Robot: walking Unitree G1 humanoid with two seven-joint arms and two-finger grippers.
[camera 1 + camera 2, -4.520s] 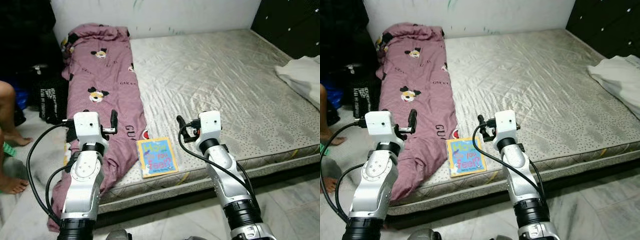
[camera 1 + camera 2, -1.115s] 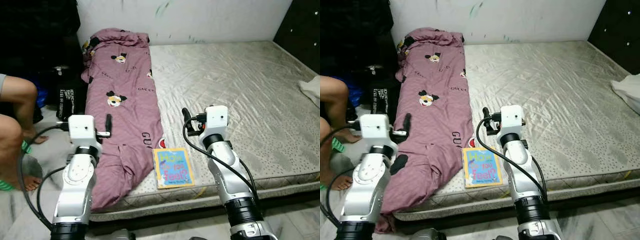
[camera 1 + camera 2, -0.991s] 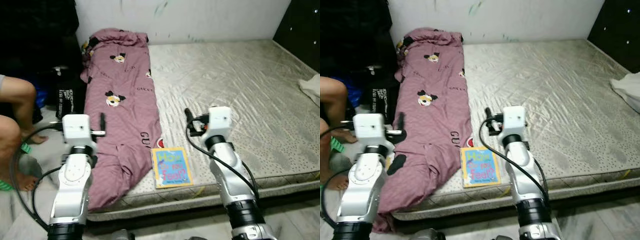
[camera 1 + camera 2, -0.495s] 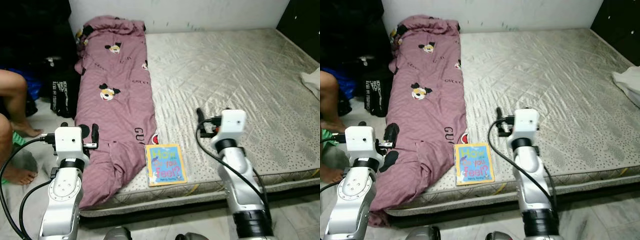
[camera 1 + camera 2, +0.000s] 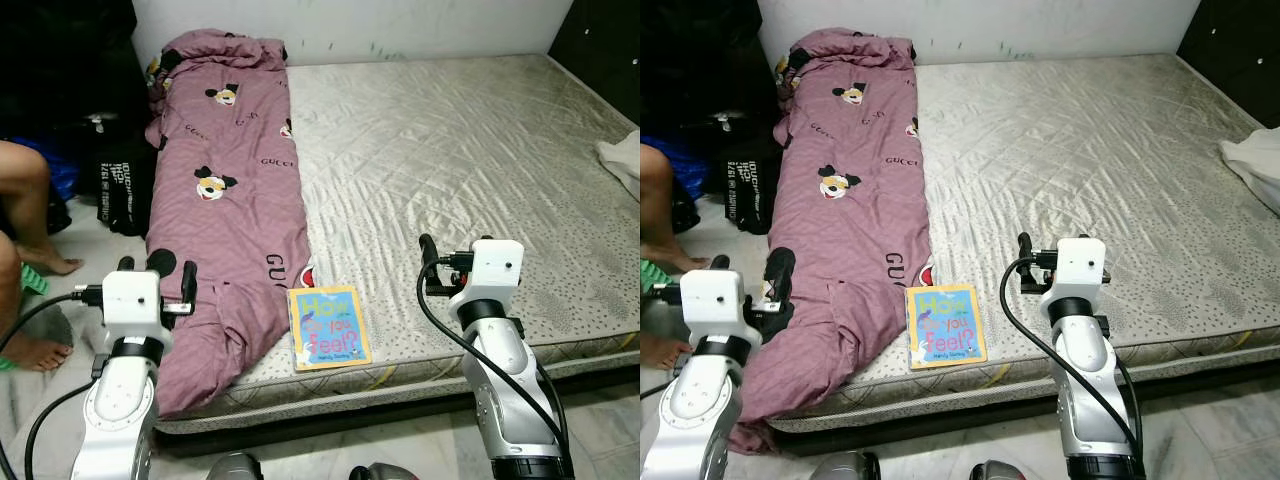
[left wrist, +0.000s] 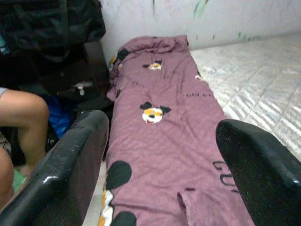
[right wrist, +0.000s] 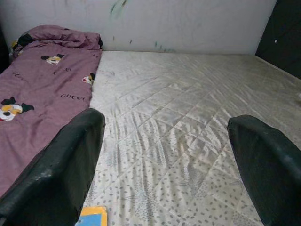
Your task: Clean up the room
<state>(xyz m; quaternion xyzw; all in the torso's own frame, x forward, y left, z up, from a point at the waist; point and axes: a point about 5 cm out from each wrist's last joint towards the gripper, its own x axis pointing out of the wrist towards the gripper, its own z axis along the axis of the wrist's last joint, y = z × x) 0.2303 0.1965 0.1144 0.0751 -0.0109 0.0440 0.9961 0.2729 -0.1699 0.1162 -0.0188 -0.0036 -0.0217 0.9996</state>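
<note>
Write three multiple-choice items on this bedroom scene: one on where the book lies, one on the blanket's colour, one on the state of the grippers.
1. Where does the book lie?
A. On the floor
B. On the mattress near its front edge, beside the blanket
C. On the white cloth

2. What colour is the blanket?
A. Purple-pink with cartoon mouse prints
B. Plain green
C. White with stripes

3. What state are the left gripper and right gripper in?
A. Both shut on the book
B. Left shut on the blanket
C. Both open, holding nothing

Answers: 1 B, the book rests flat on the mattress next to the blanket's lower end. 2 A, mouse faces show on the purple-pink cloth. 3 C, each wrist view shows the fingers wide apart with nothing between.
</note>
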